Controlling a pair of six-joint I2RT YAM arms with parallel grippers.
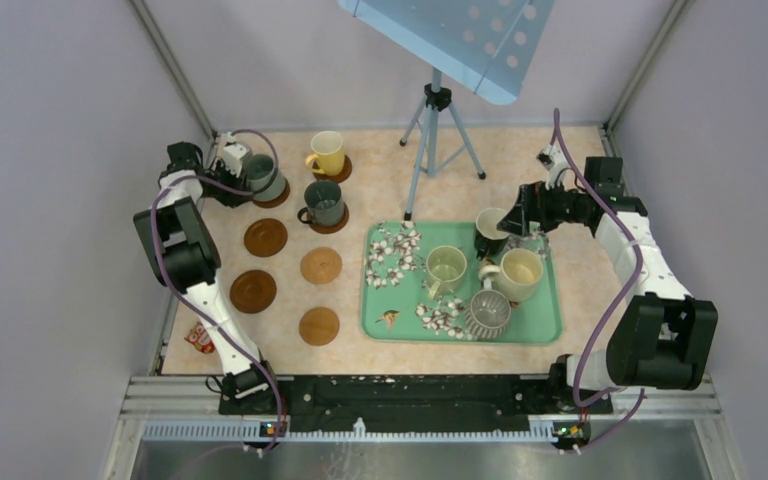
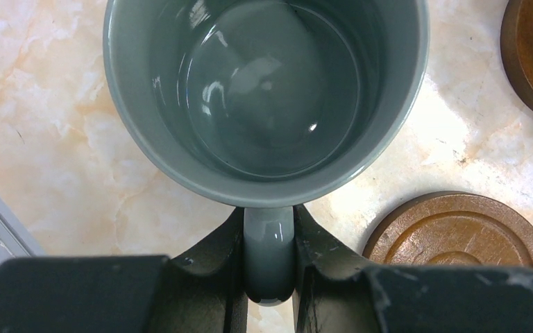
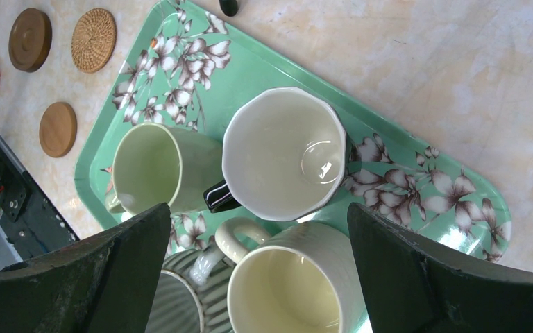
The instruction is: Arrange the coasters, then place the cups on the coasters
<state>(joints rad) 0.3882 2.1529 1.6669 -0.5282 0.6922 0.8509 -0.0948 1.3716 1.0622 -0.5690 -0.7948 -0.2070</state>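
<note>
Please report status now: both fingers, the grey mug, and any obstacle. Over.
Left fingers shut on grey mug handle, mug at rear left coaster. Right fingers open over white mug on tray. Cream mug and pale green mug crowd it.

Glossy glazed grey mug [image 2: 264, 104], matt wooden coaster [image 2: 458, 229], marble-look tabletop [image 2: 55, 139]

Black-and-white jointed arms [image 1: 192, 268], purple cables [image 1: 557, 130]

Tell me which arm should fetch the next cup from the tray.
Right. The right hand, open, hovers over the white mug on the green tray. The left hand is shut on the grey mug's handle, far across the table, so it is busy.
</note>
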